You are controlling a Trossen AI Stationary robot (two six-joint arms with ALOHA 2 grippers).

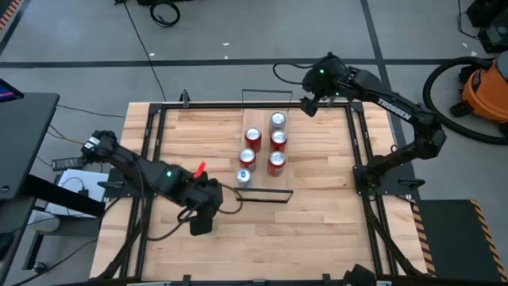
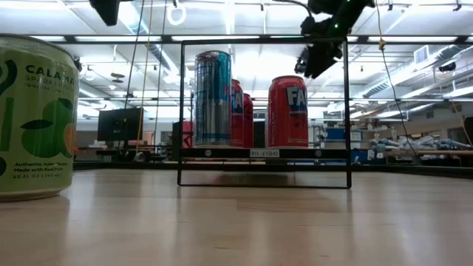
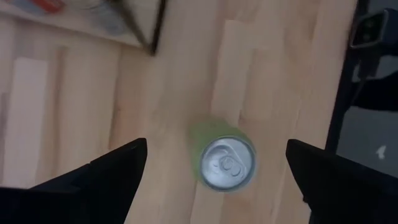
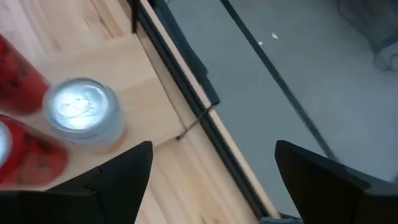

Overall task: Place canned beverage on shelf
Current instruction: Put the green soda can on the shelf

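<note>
A green can [image 3: 227, 162] stands upright on the tabletop, near its front left; it also shows in the low view [image 2: 33, 118]. My left gripper [image 3: 217, 180] hangs open well above it, pointing down, with a finger out to each side of the can and touching nothing. In the high view my left gripper [image 1: 202, 222] hides the can. The shelf [image 1: 262, 171], a narrow wood board with black wire rails, holds several red and silver cans [image 1: 275, 141]. My right gripper [image 1: 308, 103] is open and empty to the right of the shelf's far end, beside a silver can [image 4: 78, 106].
Black frame rails [image 1: 151, 151] run along the table's left and right sides. A small red object [image 1: 200, 168] sits on the left gripper. An orange vacuum [image 1: 484, 87] stands on the floor at the far right. Bare tabletop [image 1: 317, 238] lies in front of the shelf.
</note>
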